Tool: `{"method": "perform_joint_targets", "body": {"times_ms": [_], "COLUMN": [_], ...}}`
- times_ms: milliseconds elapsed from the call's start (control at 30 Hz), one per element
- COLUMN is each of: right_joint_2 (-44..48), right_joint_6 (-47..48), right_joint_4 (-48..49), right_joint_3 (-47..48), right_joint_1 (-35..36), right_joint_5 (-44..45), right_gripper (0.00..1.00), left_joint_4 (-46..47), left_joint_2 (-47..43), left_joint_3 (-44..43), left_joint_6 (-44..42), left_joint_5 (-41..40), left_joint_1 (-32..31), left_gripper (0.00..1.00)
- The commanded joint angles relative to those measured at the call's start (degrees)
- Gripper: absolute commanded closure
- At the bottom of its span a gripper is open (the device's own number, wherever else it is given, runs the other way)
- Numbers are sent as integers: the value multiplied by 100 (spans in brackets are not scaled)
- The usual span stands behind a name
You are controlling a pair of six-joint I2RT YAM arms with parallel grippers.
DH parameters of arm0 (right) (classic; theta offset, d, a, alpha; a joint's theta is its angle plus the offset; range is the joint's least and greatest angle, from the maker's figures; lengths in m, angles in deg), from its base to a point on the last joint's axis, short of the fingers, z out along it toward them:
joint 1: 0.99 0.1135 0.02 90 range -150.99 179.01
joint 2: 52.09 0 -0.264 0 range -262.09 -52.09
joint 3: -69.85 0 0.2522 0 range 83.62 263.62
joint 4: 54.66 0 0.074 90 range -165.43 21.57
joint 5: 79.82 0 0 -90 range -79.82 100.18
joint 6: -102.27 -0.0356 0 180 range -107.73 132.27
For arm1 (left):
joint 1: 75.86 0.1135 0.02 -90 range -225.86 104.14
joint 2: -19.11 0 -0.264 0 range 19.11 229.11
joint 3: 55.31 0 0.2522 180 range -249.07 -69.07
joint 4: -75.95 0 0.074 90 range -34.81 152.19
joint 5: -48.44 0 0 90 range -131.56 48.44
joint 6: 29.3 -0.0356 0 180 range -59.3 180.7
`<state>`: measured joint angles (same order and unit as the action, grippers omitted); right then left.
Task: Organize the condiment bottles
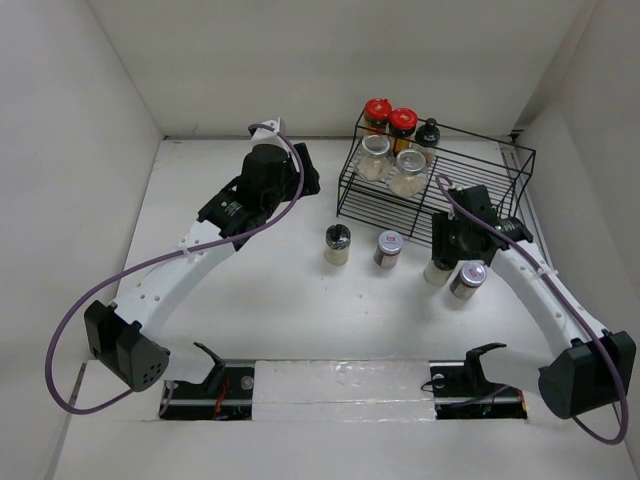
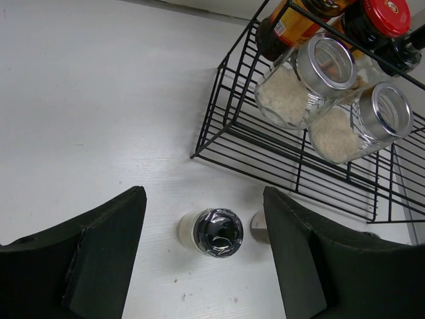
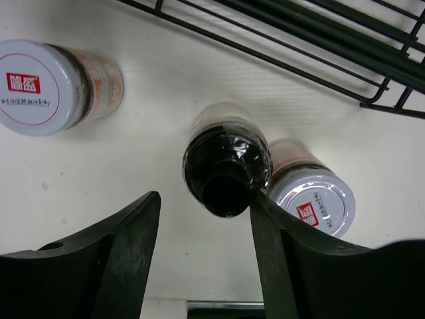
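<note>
Since black-capped jar (image 3: 226, 166) looks light, slick glass, grip body below cap; right tool (image 3: 204, 203) spread astride it, left tool (image 2: 204, 199) spread.

A white table (image 1: 290, 300) sits enclosed by plain white walls (image 1: 300, 60) at back and sides, evenly lit.

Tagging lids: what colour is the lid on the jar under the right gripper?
Black. That jar shows best in the right wrist view.
</note>
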<state>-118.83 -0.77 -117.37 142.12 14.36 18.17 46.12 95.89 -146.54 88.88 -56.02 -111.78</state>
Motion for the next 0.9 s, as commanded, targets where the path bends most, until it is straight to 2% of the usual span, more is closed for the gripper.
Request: {"method": "perform_joint_targets", "body": {"times_ms": [0,100,233,333,400,467,500,633,700,733,833,867], "right_joint_2": [-93,-199,-252,-331,-331,-331,-383,-384,-384,-331,-331,-331], "right_joint_6": [108,161,267,267,267,267,267,206,135,83,29,29], "right_joint_4": [500,631,764,764,764,573,518,404,456,509,509,509], "right_joint_3": [179,179,118,118,118,231,284,137,13,-66,-119,-120], "right_joint_1": [-129,-181,-252,-304,-305,-174,-121,-68,-68,-68,-68,-68], "right_joint_5": [124,273,335,335,335,335,439,415,361,361,361,361], "right_gripper": [38,41,50,64,83,83,71,53,56,64,66,76], "left_joint_4": [149,149,149,149,149,149,149,149,149,149,149,149], "left_joint_2": [-57,-109,-110,-110,-110,-110,-110,-58,-57,-57,-4,-4], "left_joint_3": [30,83,83,83,83,83,83,83,83,83,83,83], "left_joint_6": [73,73,73,73,73,21,20,20,20,20,20,20], "left_joint_5": [110,110,110,110,110,57,57,4,4,4,4,4], "left_joint_1": [-11,-11,-11,-11,-11,-11,-11,-11,-11,-11,-11,-11], "left_gripper": [33,33,33,33,33,33,33,33,33,33,33,33]}}
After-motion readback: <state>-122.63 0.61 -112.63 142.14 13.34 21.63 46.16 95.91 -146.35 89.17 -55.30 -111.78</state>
